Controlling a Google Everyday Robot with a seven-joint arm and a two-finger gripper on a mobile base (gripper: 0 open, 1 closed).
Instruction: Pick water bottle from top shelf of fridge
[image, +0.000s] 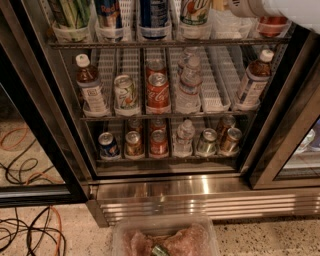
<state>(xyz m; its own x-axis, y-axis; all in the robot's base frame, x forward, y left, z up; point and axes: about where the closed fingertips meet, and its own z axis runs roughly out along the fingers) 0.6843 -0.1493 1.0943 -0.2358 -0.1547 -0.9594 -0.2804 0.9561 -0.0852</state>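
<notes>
Fridge (200, 192), front view. On the top shelf (165, 44), tall cans (152, 12) fill the left lanes and a red can (272, 22) stands at far right. Between them stands the water bottle (227, 25), clear, colourless and ribbed. The gripper (237, 6), on a white arm (295, 10), is just above the bottle; its grasp cannot be told. A plastic tub (165, 225) on the floor holds pinkish lumps.

Coca-Cola can (158, 91) on middle rack (125, 117), cables (54, 227) on floor (265, 240), clear tub (165, 219) below
</notes>
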